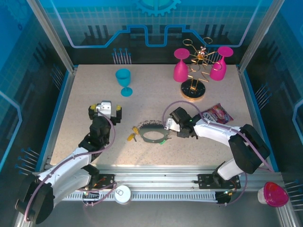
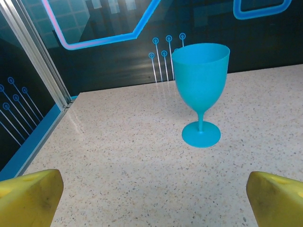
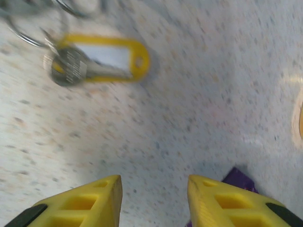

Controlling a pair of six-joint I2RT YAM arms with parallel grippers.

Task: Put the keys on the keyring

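Observation:
The keyring [image 1: 154,135] is a dark bumpy loop lying flat in the middle of the table. Small yellow-headed keys [image 1: 134,129] lie at its left rim, and a green one [image 1: 163,141] at its lower right. My right gripper [image 1: 166,126] hovers at the loop's right edge. In the right wrist view it [image 3: 154,189] is open, with bare table between the yellow fingertips [image 3: 102,201]. A blurred yellow-tagged key [image 3: 97,59] lies ahead of them on thin wire rings. My left gripper [image 1: 105,109] stands wide open left of the loop, facing a blue goblet [image 2: 201,85].
A blue goblet [image 1: 124,81] stands at the back left. A gold wire rack [image 1: 194,78] with two pink goblets stands at the back right. A snack packet [image 1: 218,113] lies beside the right arm, and a purple object [image 3: 239,177] shows by the right finger.

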